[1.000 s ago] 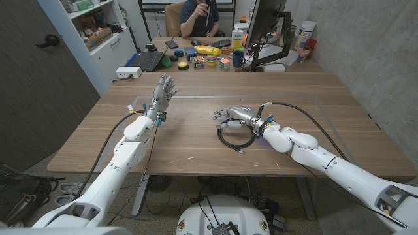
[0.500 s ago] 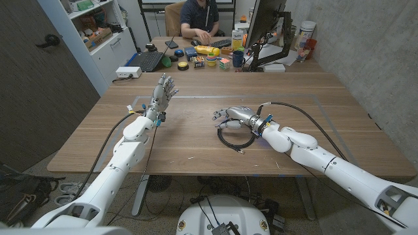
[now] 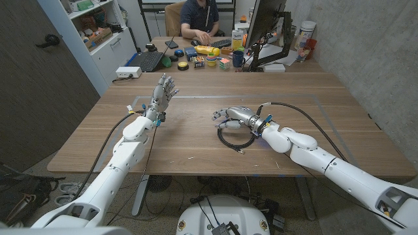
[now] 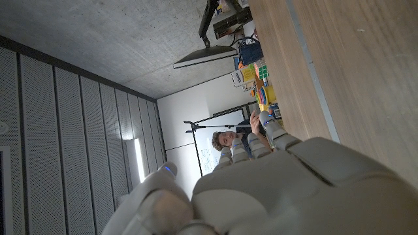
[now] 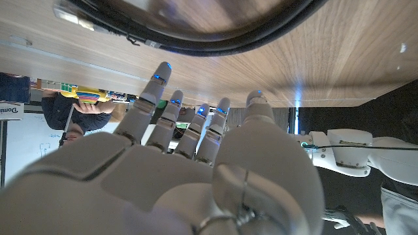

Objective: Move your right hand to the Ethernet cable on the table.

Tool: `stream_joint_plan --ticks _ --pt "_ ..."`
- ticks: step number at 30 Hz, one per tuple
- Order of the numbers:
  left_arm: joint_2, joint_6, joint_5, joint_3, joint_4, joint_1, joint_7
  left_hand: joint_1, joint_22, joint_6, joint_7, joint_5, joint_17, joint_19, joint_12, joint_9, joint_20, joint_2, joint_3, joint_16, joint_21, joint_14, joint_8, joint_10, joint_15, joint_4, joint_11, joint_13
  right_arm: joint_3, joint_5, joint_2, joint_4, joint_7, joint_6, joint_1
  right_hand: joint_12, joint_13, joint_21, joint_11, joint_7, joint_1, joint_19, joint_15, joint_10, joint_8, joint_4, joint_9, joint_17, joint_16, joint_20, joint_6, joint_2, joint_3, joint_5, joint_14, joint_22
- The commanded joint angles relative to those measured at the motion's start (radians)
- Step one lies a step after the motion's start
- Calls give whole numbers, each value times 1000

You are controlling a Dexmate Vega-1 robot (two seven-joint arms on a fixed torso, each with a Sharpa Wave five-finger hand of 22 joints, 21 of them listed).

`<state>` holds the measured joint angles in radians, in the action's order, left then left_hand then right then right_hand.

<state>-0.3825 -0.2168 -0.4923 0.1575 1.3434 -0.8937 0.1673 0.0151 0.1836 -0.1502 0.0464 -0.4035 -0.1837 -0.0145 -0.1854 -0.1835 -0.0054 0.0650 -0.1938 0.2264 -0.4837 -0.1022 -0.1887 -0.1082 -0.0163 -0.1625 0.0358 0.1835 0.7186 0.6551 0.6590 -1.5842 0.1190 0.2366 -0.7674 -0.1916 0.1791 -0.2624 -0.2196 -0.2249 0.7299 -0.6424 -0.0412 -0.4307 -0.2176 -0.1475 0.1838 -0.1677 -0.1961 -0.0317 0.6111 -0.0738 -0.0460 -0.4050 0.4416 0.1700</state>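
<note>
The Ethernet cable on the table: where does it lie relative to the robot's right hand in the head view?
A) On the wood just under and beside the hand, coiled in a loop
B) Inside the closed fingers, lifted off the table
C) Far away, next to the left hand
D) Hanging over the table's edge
A: the black Ethernet cable lies coiled on the table, directly beside the right hand, whose fingers are spread and hold nothing.
</note>
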Motion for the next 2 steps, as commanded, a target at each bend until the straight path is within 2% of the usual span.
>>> stream_joint_plan --ticks 1,2 --pt "0 0 1 1 -4 4 4 0 3 -6 2 -4 -2 2 -2 -2 3 16 5 -2 5 -5 -3 -8 -1 -1 3 6 -3 -7 1 -3 -3 -3 -3 0 2 3 1 2 13 -2 -119 -8 5 -2 3 -2 2 7 9 0 -4 -9 10 5" --pt "0 1 1 2 -4 5 3 0 3 -6 2 -4 -2 2 -2 -2 3 16 5 -2 5 -4 -3 -8 -1 -1 3 6 -4 -8 1 -2 -1 0 -3 0 2 4 1 2 13 -2 -119 -8 5 -2 3 -2 2 7 10 0 -4 -9 9 5"
